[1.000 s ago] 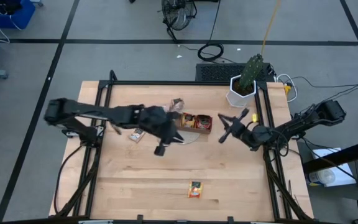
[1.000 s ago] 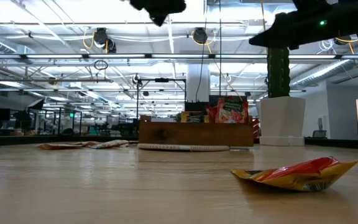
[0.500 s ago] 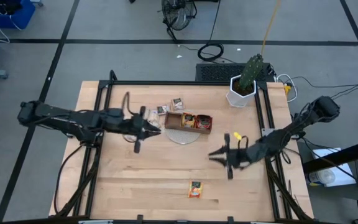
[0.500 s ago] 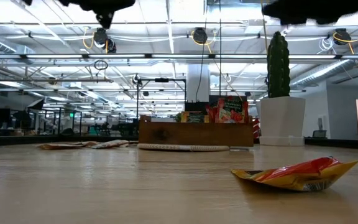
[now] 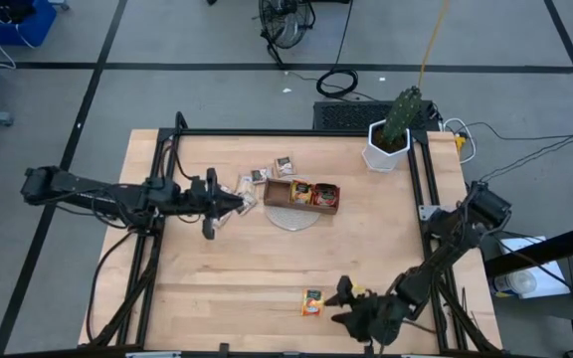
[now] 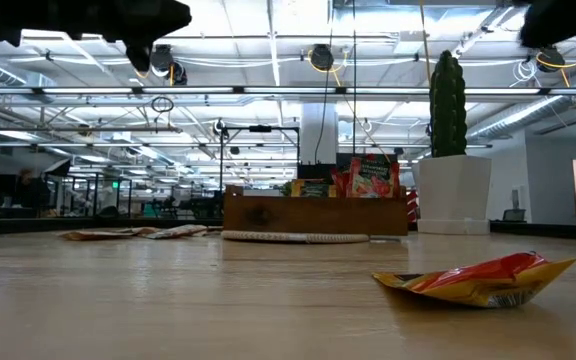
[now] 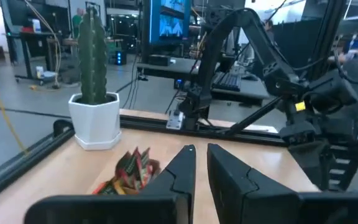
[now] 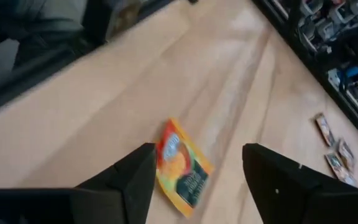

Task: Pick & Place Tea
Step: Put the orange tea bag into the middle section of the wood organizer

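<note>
Lying flat near the table's [image 5: 207, 288] 6 o'clock edge, one orange-yellow sachet [image 5: 312, 302] runs its long axis 12 to 6. Just at its 3 o'clock, the right gripper [image 5: 351, 304] hovers, fingers spread, holding nothing. The left gripper [image 5: 235, 202], fingers nearly together and empty, sits by several beige sachets [image 5: 255, 178] beside the tray [image 5: 279, 193].

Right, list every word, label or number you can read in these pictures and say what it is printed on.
None can be read.
Orange-yellow sachet near the right gripper: printed, but too blurred.
Red sachets in the wooden tray: print too small.
Beige sachets beside the tray: dark labels, too small.
Blue screen in the room behind: nothing legible.
</note>
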You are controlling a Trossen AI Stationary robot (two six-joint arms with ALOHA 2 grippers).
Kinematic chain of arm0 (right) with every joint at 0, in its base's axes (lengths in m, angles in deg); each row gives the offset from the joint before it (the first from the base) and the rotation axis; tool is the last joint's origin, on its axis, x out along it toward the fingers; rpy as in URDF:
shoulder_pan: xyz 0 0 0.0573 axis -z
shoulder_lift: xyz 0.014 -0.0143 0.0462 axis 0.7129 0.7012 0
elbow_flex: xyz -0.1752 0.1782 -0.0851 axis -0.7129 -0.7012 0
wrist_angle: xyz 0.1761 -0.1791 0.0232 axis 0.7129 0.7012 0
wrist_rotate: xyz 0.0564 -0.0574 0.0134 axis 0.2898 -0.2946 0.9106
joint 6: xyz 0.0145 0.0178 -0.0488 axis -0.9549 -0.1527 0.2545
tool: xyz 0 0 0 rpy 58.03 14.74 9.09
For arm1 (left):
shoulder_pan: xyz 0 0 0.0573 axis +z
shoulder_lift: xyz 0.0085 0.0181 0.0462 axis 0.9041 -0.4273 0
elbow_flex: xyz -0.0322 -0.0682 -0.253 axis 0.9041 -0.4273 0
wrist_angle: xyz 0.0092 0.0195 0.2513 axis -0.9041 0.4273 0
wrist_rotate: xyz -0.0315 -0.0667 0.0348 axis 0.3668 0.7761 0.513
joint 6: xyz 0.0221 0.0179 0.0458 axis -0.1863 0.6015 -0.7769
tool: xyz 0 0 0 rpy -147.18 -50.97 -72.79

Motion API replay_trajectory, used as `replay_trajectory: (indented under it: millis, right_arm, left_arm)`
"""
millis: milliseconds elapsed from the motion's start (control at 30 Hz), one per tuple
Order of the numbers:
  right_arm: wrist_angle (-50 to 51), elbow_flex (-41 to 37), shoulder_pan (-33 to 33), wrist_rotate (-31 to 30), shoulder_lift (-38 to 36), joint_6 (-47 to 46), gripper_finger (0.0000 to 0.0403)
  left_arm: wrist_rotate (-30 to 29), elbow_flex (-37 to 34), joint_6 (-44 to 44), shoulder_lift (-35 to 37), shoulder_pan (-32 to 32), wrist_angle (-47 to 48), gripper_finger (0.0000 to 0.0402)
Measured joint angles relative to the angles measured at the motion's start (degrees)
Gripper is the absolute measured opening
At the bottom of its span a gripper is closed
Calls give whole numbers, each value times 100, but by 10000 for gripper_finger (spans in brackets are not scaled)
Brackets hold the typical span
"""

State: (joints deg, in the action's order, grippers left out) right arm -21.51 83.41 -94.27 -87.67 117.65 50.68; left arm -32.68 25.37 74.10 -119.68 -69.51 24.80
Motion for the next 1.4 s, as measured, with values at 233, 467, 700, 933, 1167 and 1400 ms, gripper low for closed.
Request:
replay_trajectory:
  millis: [233, 467, 700, 933, 1167, 1400]
  right_arm:
    - [-12, -98, 93, 14, 390, -621, 198]
    - [-632, -99, 217, 306, 1174, -693, 197]
    - [-1069, -94, 252, -24, 1354, -542, 192]
    - [-1092, -96, 413, 121, 1356, -507, 160]
    - [-1089, -99, 534, 538, 1356, -499, 68]
    - [-1098, -101, 584, 158, 1355, -216, 3]
  left_arm:
    - [3, -7, 716, -128, -16, 42, 47]
    - [17, -9, 952, -170, -21, 152, 47]
    - [16, -9, 948, -170, -21, 250, 47]
    - [15, -9, 937, -170, -21, 336, 47]
    - [-1, -9, 910, -170, -21, 367, 47]
    - [-5, -9, 889, -170, -19, 367, 47]
